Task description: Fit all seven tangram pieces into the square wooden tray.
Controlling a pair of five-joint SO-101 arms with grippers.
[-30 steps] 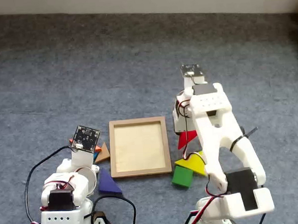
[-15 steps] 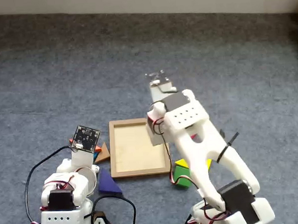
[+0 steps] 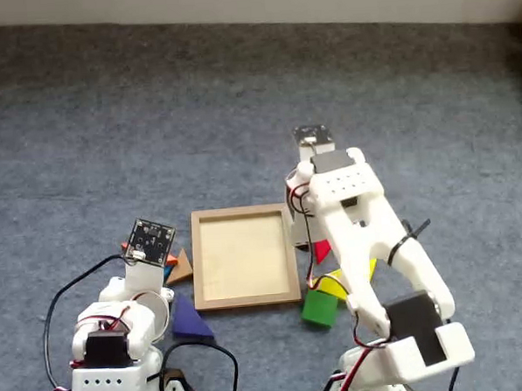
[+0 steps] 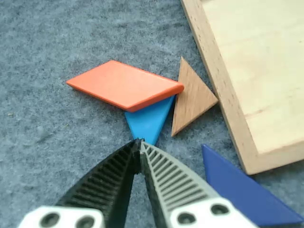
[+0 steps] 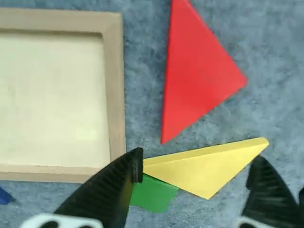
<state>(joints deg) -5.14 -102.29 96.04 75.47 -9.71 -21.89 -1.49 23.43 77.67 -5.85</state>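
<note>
**Seven flat pieces waiting outside the tray**

In the high view, we are seeing the tray (image 3: pixel 242 213) lying flat on the carpet (image 3: pixel 108 125) between the two arms, with no piece in it yet. The right arm (image 3: pixel 354 217) is stretching over the pieces beside one side of the tray. The left arm (image 3: pixel 120 343) is standing by the other side, near the navy triangle (image 3: pixel 190 320).

In the left wrist view, the left pincer (image 4: pixel 139 145) is keeping its jaws pressed together on nothing, with its tips at the point of the blue triangle (image 4: pixel 149 121). The orange piece (image 4: pixel 124 85) is overlapping that triangle. The wood triangle (image 4: pixel 191 97) is touching both and lying just beside the tray's rim.

In the right wrist view, the right pincer (image 5: pixel 197 166) is standing wide open, one jaw on either side of the yellow triangle (image 5: pixel 204 164). That triangle is resting partly on the green piece (image 5: pixel 152 194), and the red triangle (image 5: pixel 194 78) is lying near it.

We are judging the pieces to be thin, stiff, light and smooth, so likely to slide. Pinching across two opposite edges looks best, and the yellow triangle's propped-up edge is offering a hold. The raised rim is standing in the way, so each piece needs lifting over it. The green piece may also get dragged along.
</note>
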